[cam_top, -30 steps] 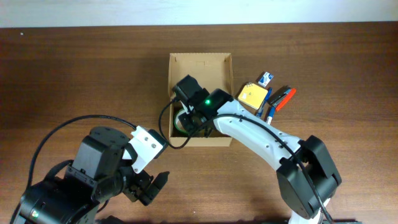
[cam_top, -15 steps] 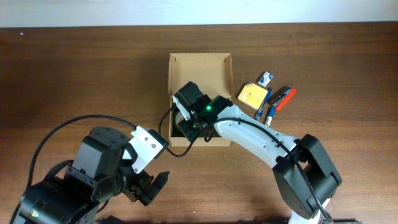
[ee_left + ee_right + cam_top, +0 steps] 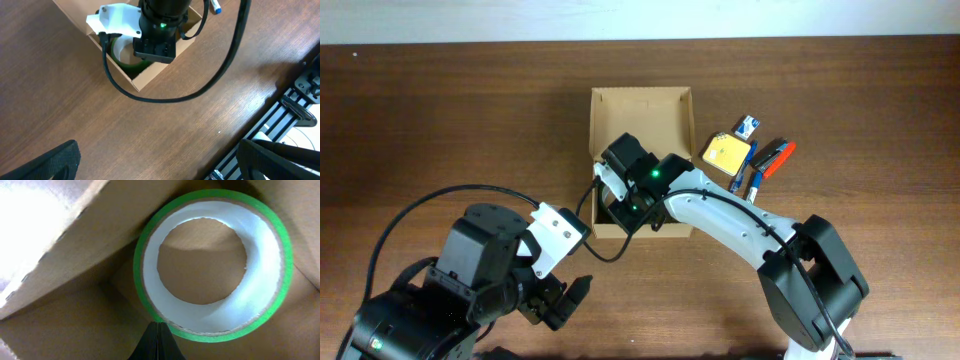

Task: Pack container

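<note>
Placing step: right gripper [image 3: 158,339], fingers pressed together, at green tape roll [image 3: 262,275] inside cardboard box [image 3: 642,112]; next, probably retreat upward; left gripper [image 3: 567,300] spread.

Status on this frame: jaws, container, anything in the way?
Left gripper jaws open, away from container. Right gripper jaws shut, down inside it at green tape roll. Yellow notepad and pens lie outside.

Overhead looks straight down; both wrist views face the container [image 3: 642,112], the right from inside.
</note>
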`<state>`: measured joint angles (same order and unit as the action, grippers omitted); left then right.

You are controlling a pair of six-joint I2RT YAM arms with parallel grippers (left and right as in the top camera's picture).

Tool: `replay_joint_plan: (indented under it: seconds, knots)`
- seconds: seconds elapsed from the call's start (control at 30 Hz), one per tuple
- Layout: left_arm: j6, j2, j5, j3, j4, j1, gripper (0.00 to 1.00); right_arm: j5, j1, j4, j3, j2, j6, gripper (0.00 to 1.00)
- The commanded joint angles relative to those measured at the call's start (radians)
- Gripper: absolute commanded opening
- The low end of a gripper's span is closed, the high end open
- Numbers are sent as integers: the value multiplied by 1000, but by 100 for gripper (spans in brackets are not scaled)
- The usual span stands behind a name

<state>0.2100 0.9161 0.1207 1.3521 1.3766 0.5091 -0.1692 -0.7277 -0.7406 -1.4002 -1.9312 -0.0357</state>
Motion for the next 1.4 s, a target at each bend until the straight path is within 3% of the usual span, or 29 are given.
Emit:
replay_joint_plan:
  seconds: [0.0, 0.47, 1.23, 1.37]
  knots:
    - [16, -2, 14, 13, -3, -3, 100, -37, -6, -3, 10, -13, -39, 4]
    - [16, -2, 14, 13, -3, -3, 100, 61, -3, 144, 10, -40, -54, 4]
    - [16, -2, 14, 13, -3, -3, 100, 37, -3, 46, -59, -84, -95, 4]
    - [16, -2, 14, 13, -3, -3, 100, -76, -3, 2, -104, -84, -173, 4]
